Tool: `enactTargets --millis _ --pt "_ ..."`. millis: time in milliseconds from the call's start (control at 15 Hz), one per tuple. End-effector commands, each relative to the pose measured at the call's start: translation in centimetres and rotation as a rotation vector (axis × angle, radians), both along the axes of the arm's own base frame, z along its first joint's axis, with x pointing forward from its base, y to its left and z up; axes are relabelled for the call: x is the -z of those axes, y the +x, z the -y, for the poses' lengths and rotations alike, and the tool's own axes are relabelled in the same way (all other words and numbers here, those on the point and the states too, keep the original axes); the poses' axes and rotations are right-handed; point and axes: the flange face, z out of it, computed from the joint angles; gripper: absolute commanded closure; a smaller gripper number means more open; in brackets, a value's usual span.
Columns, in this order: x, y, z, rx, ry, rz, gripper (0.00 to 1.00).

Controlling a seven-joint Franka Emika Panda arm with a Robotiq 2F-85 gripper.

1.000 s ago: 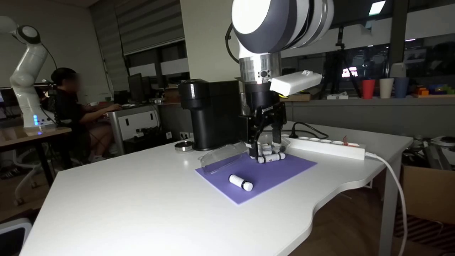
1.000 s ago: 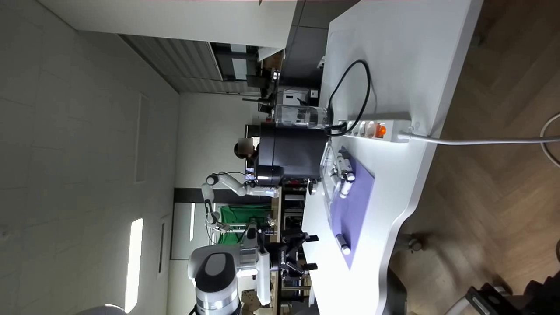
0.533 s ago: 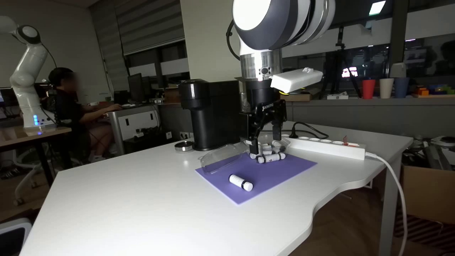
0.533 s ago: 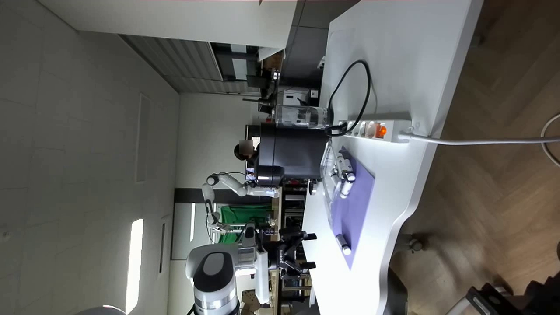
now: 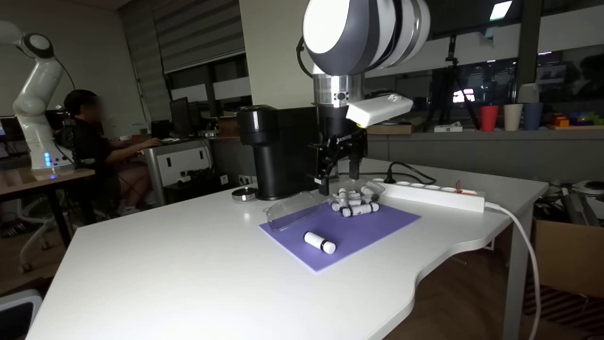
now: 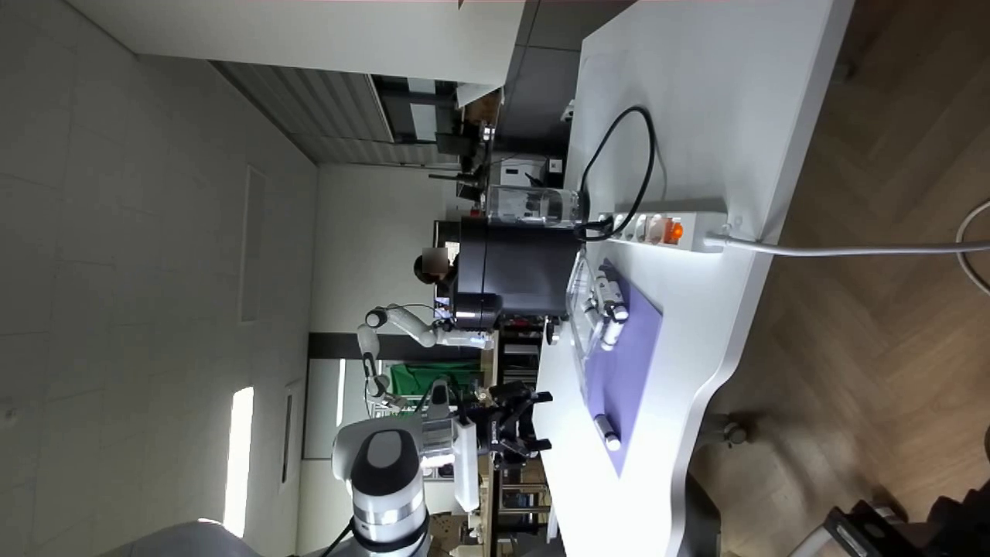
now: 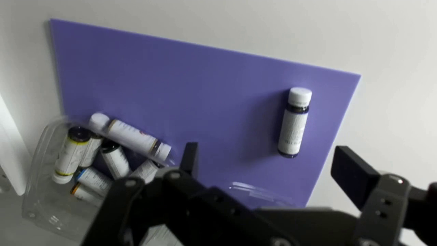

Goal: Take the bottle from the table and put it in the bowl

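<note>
A small white-labelled bottle (image 5: 320, 242) with a dark band and white cap lies on its side on the purple mat (image 5: 377, 226). It also shows in an exterior view (image 6: 607, 432) and in the wrist view (image 7: 293, 128). For the bowl, I see a clear plastic container (image 5: 290, 212) (image 7: 41, 208) at the mat's far edge, with several similar bottles (image 7: 114, 159) in it. Another bottle (image 5: 360, 209) lies at its rim. My gripper (image 5: 339, 181) (image 6: 541, 421) (image 7: 266, 153) is open and empty, above the table. In the wrist view the bottle appears beyond the gap between its fingers.
A tall black machine (image 5: 288, 151) stands behind the mat, with a round metal tin (image 5: 244, 194) beside it. A white power strip (image 5: 429, 194) with a black cable (image 5: 410, 165) lies at the back right. A clear cylinder (image 6: 534, 206) adjoins the machine.
My gripper, still open, has risen and moved left in an exterior view, towards the black machine. The bottle, the mat and the container have not moved.
</note>
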Motion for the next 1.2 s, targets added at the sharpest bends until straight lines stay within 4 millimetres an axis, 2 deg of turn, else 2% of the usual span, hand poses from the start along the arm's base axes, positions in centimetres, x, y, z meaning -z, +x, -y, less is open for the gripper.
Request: enactTargets --millis 0,333,667,733,800,1133 --pt "1.5 4.1 -0.5 0.003 0.014 0.026 0.0" --pt "5.4 7.1 -2.8 -0.03 0.025 -0.039 0.0" --pt "9.3 8.2 -4.5 -0.053 0.015 -0.147 0.0" --pt "9.9 8.3 -4.6 -0.053 0.018 -0.166 0.25" --pt "10.4 8.5 -4.7 -0.054 0.016 -0.181 0.25" --pt "11.7 9.2 -4.6 -0.034 0.007 -0.269 0.61"
